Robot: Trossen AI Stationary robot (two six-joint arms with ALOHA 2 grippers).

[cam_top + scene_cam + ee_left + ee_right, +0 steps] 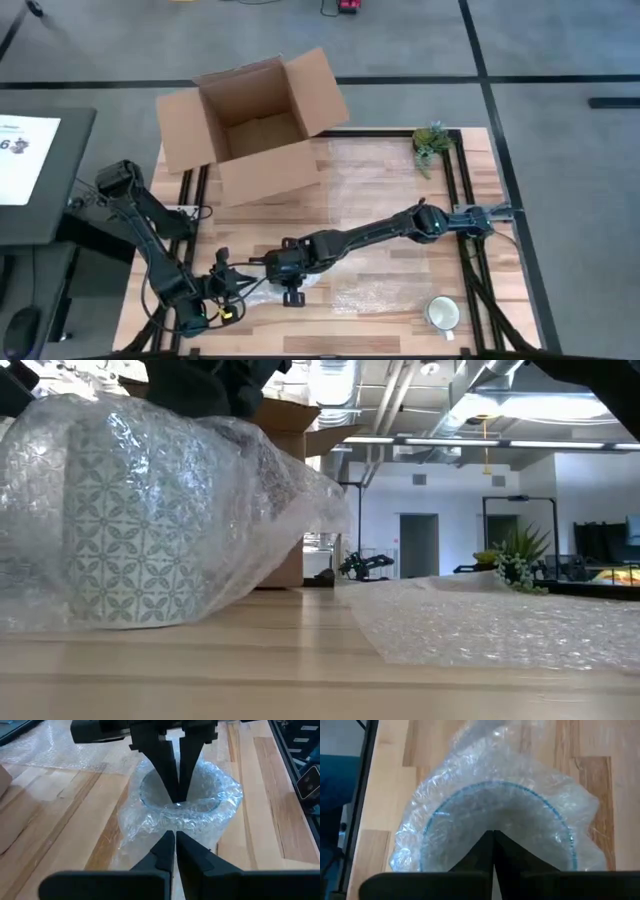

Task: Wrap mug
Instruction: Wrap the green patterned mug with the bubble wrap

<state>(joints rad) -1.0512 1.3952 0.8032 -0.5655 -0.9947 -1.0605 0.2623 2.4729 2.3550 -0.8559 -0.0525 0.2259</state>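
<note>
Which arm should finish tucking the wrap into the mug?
Right. Its end effector is already poised over the wrapped mug, fingers closed at the opening. The left end effector sits beside it, low at the wrap's edge.

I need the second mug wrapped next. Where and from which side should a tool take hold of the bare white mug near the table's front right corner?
The bare white mug stands upright, mouth open upward, nothing crowding it. Probably best to come straight down from above and pinch its rim wall, one finger inside and one outside, on a side away from the handle. The right tool is nearer.
</note>
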